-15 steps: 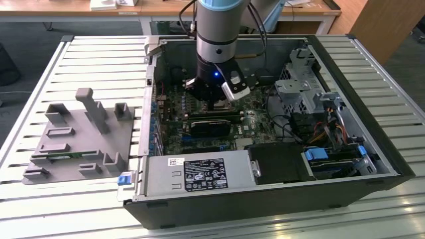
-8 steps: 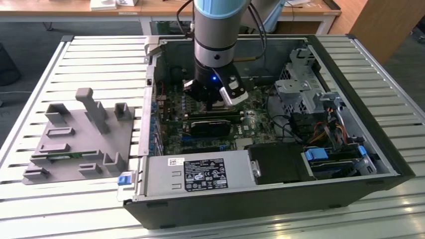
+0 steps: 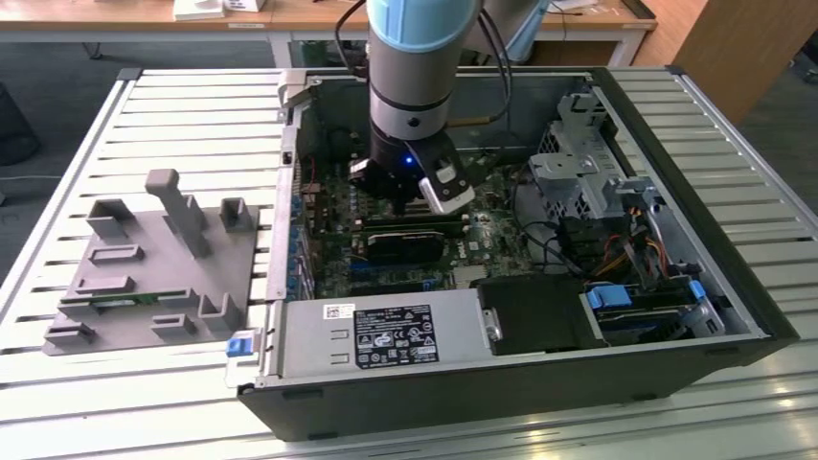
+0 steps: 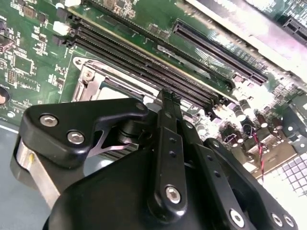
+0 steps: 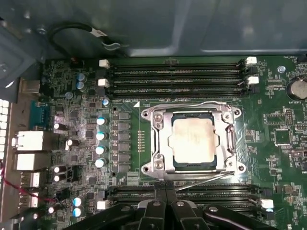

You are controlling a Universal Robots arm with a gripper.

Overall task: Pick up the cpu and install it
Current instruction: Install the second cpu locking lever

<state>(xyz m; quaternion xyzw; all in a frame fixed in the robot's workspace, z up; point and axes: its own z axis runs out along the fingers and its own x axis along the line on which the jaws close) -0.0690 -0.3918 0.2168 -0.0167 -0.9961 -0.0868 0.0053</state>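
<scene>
1. Gripper (image 5: 166, 207) is sitting with its black fingers pressed together in the first wrist view, tips meeting with no gap and nothing between them.
2. In the second wrist view, the gripper (image 4: 165, 98) is showing matte black linkage plates with round silver screw heads, the narrow fingers running forward over the board; whether the tips are touching the board I cannot tell.
3. Cpu (image 5: 193, 141) is lying flat inside the socket frame (image 5: 158, 141) on the motherboard (image 5: 280, 139), square, with a dull pale metal top and a thin dark border around it.
4. Socket frame is looking like shiny silver metal, rectangular, screws at its corners, a thin wire lever running along its edges.
5. Gripper tips are hanging just beside the socket frame's edge, apart from the cpu.
6. Memory slots (image 5: 177, 76) are lying as long dark parallel strips with white end clips on both sides of the socket.
7. Motherboard is green, densely covered with small chips and blue-topped cylindrical capacitors (image 5: 100, 135).
8. In the exterior view, the arm (image 3: 409, 86), grey with a light-blue band, is reaching down into the open computer case (image 3: 715, 278), which is lying on a slatted white table (image 3: 77, 172).
9. Grey plastic fixture (image 3: 153, 268) with upright blocks is sitting on the table at the exterior view's left of the case.
</scene>
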